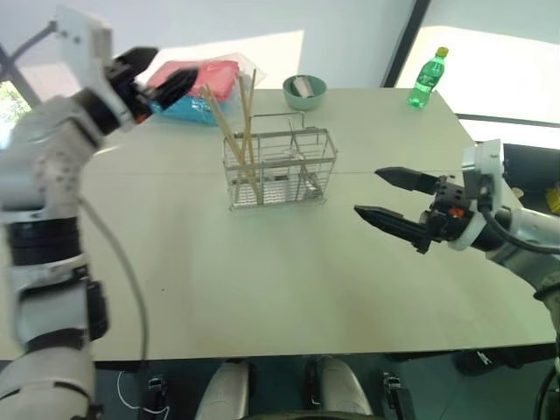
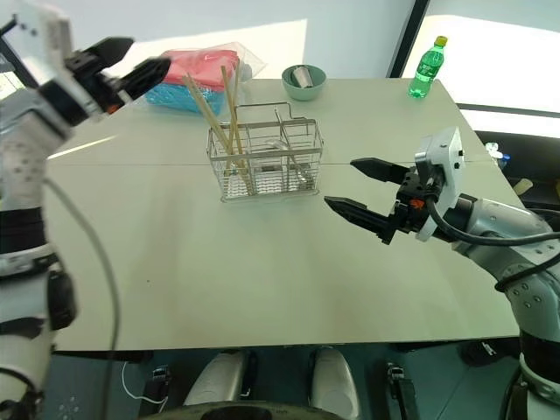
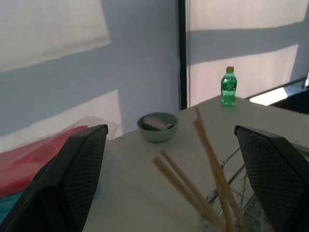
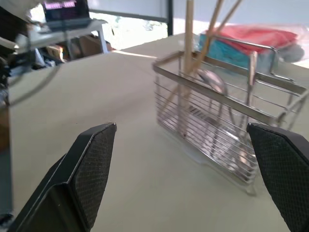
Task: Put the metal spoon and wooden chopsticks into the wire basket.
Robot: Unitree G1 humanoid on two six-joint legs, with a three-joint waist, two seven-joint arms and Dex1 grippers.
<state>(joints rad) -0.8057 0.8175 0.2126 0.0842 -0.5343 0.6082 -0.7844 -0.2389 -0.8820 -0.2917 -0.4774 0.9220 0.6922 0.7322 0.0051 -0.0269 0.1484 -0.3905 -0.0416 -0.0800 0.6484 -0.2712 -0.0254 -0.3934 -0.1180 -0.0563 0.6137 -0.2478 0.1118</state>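
The wire basket point(image 1: 308, 178) stands on the white table, a little past its middle. The wooden chopsticks point(image 1: 229, 131) stand in its left compartment, leaning with their tops sticking out above the rim. Inside the basket point(image 4: 227, 145) the metal spoon point(image 4: 211, 80) leans with its bowl up, beside the chopsticks point(image 4: 189, 34). My left gripper point(image 1: 171, 66) hangs open and empty in the air, up and to the left of the chopstick tops. My right gripper point(image 1: 367, 192) is open and empty above the table, to the right of the basket, pointing toward it.
A round green bowl point(image 1: 304, 91) sits behind the basket. A green bottle point(image 1: 427, 79) stands at the far right corner. A red and blue pack in clear plastic point(image 1: 203, 87) lies at the far left, just behind my left gripper. Bare tabletop stretches in front of the basket.
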